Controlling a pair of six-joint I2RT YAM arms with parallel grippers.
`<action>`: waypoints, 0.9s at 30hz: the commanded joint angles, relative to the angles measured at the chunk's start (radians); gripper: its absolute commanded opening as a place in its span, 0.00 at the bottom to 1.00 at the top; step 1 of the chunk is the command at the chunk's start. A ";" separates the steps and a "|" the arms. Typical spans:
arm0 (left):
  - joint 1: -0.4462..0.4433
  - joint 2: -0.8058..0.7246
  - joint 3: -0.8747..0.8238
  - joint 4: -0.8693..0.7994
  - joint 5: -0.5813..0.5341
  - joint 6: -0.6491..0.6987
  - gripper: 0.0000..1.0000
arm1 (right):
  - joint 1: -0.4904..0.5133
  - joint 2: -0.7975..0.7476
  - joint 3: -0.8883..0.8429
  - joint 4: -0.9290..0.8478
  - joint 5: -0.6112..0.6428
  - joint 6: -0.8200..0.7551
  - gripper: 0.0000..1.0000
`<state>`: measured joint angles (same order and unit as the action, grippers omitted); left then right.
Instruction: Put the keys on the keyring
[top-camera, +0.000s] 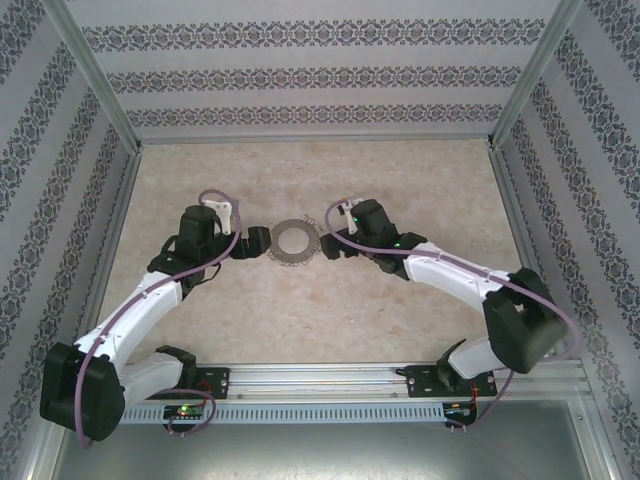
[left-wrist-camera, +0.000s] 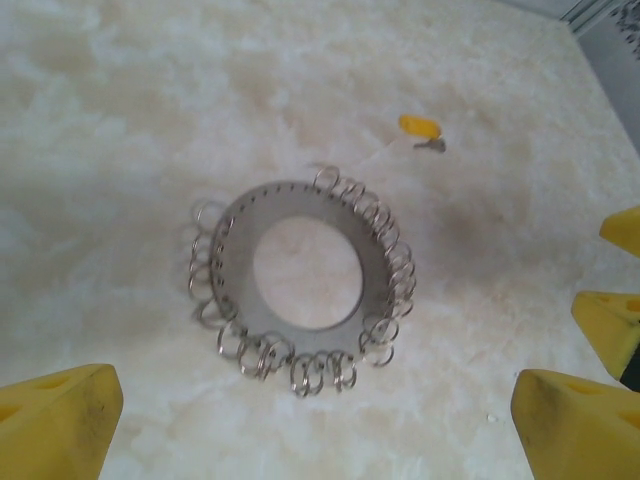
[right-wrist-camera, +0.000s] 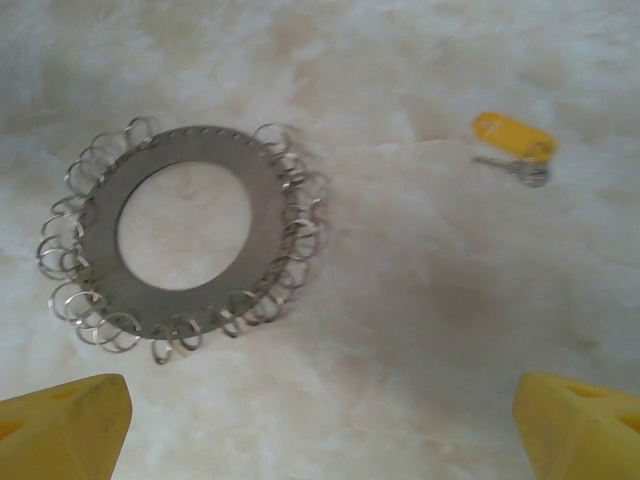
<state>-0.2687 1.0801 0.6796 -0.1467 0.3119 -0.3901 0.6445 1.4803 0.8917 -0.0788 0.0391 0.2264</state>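
The keyring (top-camera: 294, 240), a flat grey ring fringed with small silver wire loops, lies flat on the pale table between both arms. My left gripper (top-camera: 260, 242) stands open just left of it, my right gripper (top-camera: 329, 247) open just right of it. In the left wrist view the keyring (left-wrist-camera: 305, 275) lies ahead of the open yellow fingers (left-wrist-camera: 65, 420), untouched. The keys (left-wrist-camera: 422, 131), a small yellow tag with a tiny metal key, lie beyond the ring. In the right wrist view the keyring (right-wrist-camera: 180, 235) sits left and the keys (right-wrist-camera: 514, 140) upper right, both apart from the fingers (right-wrist-camera: 575, 425).
Patterned walls enclose the marbled table (top-camera: 400, 180) on three sides. A metal rail (top-camera: 330, 385) with both arm bases runs along the near edge. The right gripper's yellow fingers (left-wrist-camera: 610, 320) show at the right edge of the left wrist view.
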 joint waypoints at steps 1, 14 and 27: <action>-0.003 -0.036 -0.025 -0.025 -0.031 -0.050 0.96 | 0.030 0.072 0.081 -0.026 -0.033 0.010 0.96; -0.003 0.089 -0.020 0.078 0.044 -0.020 0.82 | 0.050 0.219 0.200 -0.151 -0.154 -0.010 0.70; -0.004 0.105 -0.027 0.132 0.065 -0.030 0.78 | 0.061 0.359 0.264 -0.147 -0.324 0.014 0.43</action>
<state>-0.2687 1.1774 0.6476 -0.0597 0.3565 -0.4274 0.6922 1.8118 1.1110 -0.2214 -0.2344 0.2352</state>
